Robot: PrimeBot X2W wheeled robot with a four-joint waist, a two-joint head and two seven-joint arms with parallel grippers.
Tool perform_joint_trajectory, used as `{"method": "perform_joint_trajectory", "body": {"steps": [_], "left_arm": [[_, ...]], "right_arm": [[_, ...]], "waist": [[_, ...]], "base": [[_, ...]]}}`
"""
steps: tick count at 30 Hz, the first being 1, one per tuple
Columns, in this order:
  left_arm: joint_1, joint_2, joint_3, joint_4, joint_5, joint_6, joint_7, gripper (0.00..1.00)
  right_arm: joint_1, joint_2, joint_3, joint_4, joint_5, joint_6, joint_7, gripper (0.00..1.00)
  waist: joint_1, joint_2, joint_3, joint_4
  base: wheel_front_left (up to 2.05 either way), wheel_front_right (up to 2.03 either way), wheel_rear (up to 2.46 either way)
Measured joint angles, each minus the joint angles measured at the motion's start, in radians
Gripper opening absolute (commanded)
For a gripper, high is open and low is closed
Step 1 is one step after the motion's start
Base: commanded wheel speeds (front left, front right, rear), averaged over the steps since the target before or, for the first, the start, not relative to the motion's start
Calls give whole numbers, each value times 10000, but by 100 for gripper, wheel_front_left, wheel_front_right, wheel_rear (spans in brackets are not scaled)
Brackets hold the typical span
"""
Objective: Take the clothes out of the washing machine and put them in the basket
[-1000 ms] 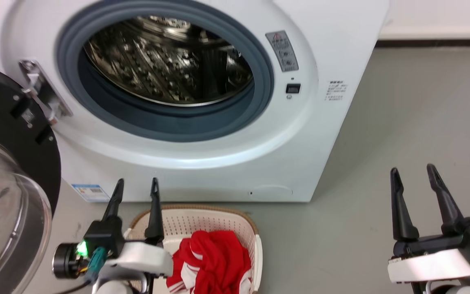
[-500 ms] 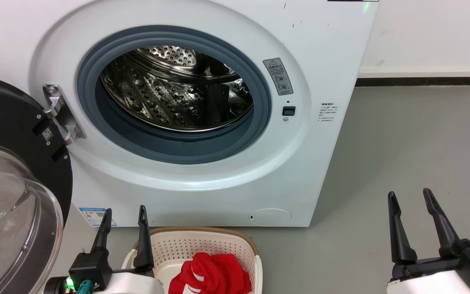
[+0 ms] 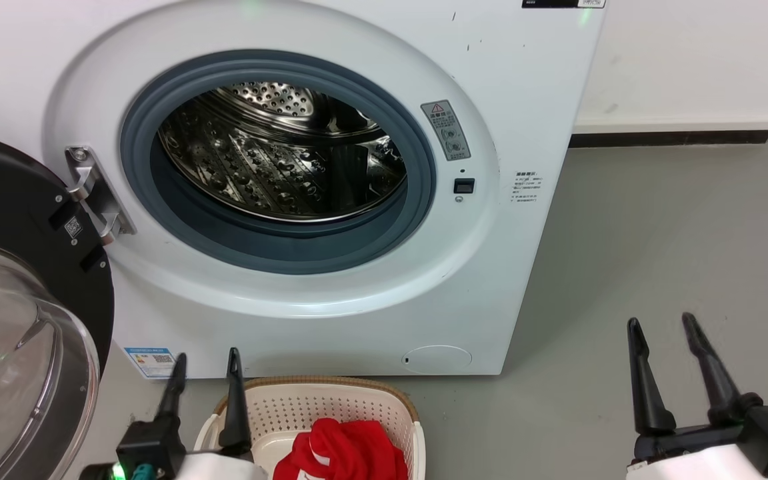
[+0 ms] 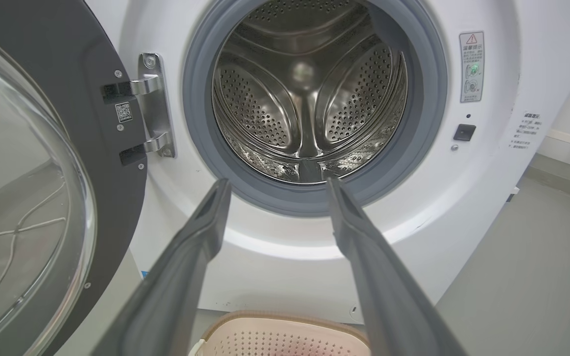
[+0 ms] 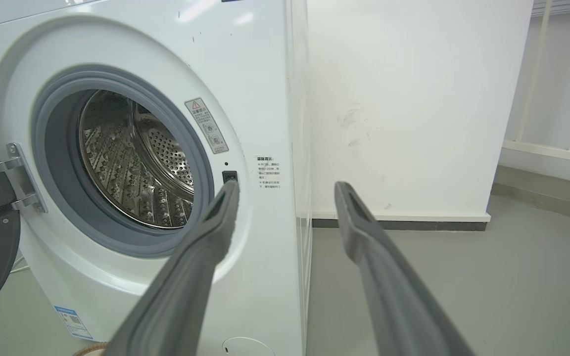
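The red clothes with white stripes lie inside the cream basket on the floor in front of the washing machine. Its steel drum shows bare metal and its glass door hangs open at the left. My left gripper is open just left of the basket's back rim, holding nothing. My right gripper is open over the grey floor at the lower right. In the left wrist view the left gripper points at the drum, with the basket below. The right gripper points at the washing machine corner.
A white wall with a dark skirting strip runs behind the machine on the right. Grey floor spreads to the right of the machine. The open door's black rim and metal hinge jut out at the left.
The head camera has tilted up, so the machine, basket and grippers sit lower in view. The clothes stay in the basket, and both grippers stay open.
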Motion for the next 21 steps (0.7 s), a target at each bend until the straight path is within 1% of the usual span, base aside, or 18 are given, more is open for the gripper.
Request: {"method": "perform_joint_trajectory", "body": {"steps": [6, 21], "left_arm": [[182, -6, -36, 502, -165, 13, 94, 0], [-34, -6, 267, 742, -2968, -336, 813, 0]], "right_arm": [[83, 2, 29, 472, 140, 2, 54, 0], [-139, -117, 48, 1009, 3248, 0, 591, 0]], "waist": [[0, 0, 0, 4], [0, 0, 16, 37]], "base": [[0, 0, 0], [0, 0, 0]]}}
